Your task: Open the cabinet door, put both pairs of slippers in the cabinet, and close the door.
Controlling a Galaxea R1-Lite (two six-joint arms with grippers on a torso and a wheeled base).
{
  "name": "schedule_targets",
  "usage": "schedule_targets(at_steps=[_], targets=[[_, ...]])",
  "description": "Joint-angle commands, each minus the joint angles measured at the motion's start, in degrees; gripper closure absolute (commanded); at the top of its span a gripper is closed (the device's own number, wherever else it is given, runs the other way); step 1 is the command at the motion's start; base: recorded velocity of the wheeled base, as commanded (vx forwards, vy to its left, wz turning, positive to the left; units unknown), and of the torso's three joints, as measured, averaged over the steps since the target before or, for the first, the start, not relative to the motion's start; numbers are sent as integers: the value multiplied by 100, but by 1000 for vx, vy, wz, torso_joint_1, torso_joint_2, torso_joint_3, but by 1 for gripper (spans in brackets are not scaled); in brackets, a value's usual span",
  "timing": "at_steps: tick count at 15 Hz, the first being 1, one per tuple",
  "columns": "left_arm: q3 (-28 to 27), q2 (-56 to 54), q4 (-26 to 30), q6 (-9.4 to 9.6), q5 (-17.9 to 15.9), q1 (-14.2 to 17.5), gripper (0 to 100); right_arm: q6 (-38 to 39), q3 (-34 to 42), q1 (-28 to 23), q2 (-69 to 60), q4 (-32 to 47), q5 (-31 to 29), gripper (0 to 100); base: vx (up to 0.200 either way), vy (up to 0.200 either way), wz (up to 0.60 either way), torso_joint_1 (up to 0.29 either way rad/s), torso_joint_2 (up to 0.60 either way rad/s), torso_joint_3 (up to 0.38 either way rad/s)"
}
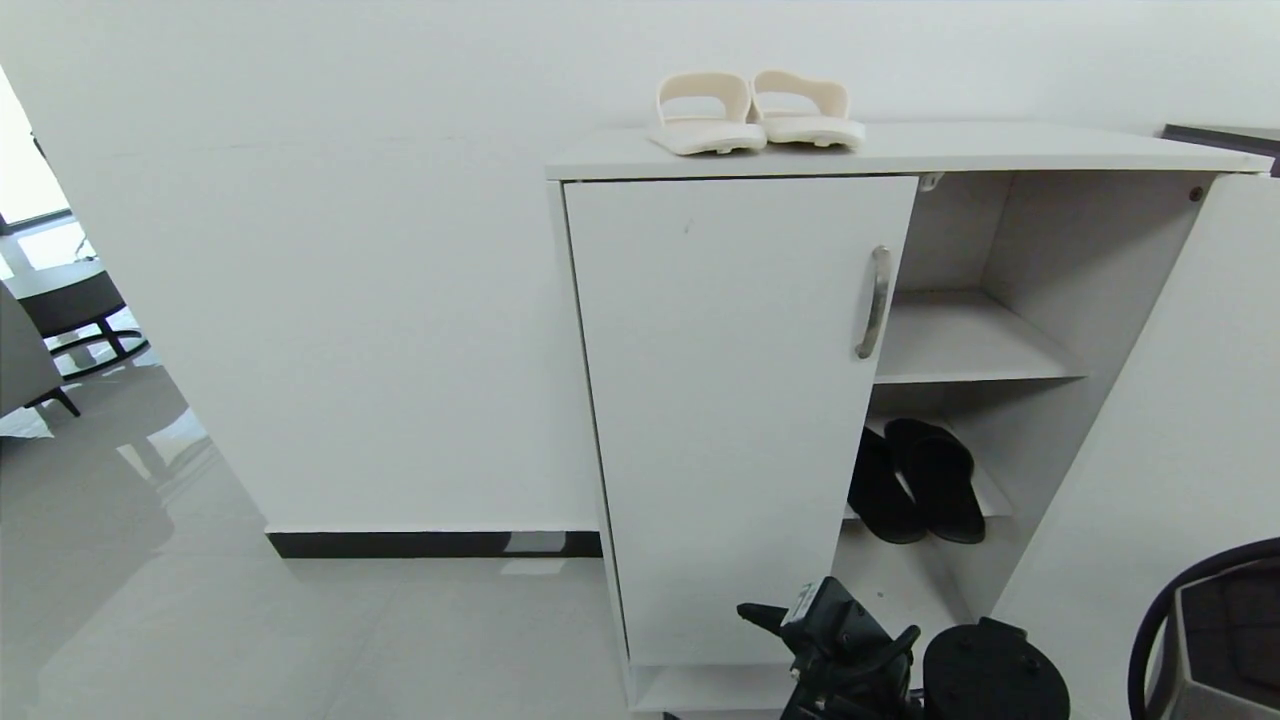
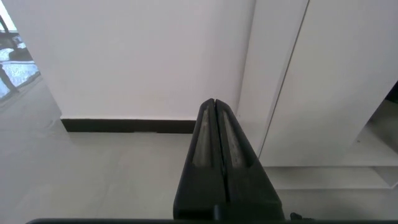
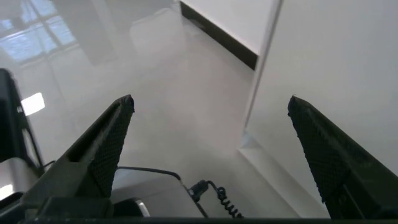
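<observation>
The white cabinet (image 1: 1000, 147) stands against the wall. Its left door (image 1: 720, 400), with a metal handle (image 1: 877, 300), is shut, and its right door (image 1: 1160, 450) is swung wide open. A cream pair of slippers (image 1: 755, 112) rests on the cabinet top. Inside, a black pair of slippers (image 1: 920, 480) lies on the lower shelf; the shelf above (image 1: 960, 345) is bare. My left gripper (image 2: 214, 102) is shut on nothing, low down and pointing at the cabinet's bottom left corner (image 2: 273, 155). Held low over the floor beside a white panel (image 3: 336, 74), my right gripper (image 3: 211, 102) is open with nothing between its fingers.
A dark arm (image 1: 840, 650) hangs low before the shut door's foot. Open tiled floor (image 1: 300, 620) spreads to the cabinet's left, bordered by a black baseboard (image 1: 430, 544). A dark table and chair (image 1: 70, 310) stand far left. A dark curved object (image 1: 1200, 630) sits bottom right.
</observation>
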Motion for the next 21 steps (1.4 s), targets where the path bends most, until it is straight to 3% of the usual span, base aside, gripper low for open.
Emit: schedule_targets(at_steps=[1, 6, 21], targets=[[0, 4, -2, -4, 6, 9, 100, 6, 0, 10, 14, -8, 3, 0, 0, 0, 0, 0, 0, 0], [0, 4, -2, -4, 6, 0, 100, 6, 0, 10, 14, -8, -6, 0, 0, 0, 0, 51, -177, -185], [0, 4, -2, -4, -3, 0, 100, -3, -9, 54, 14, -8, -15, 0, 0, 0, 0, 188, -489, -289]])
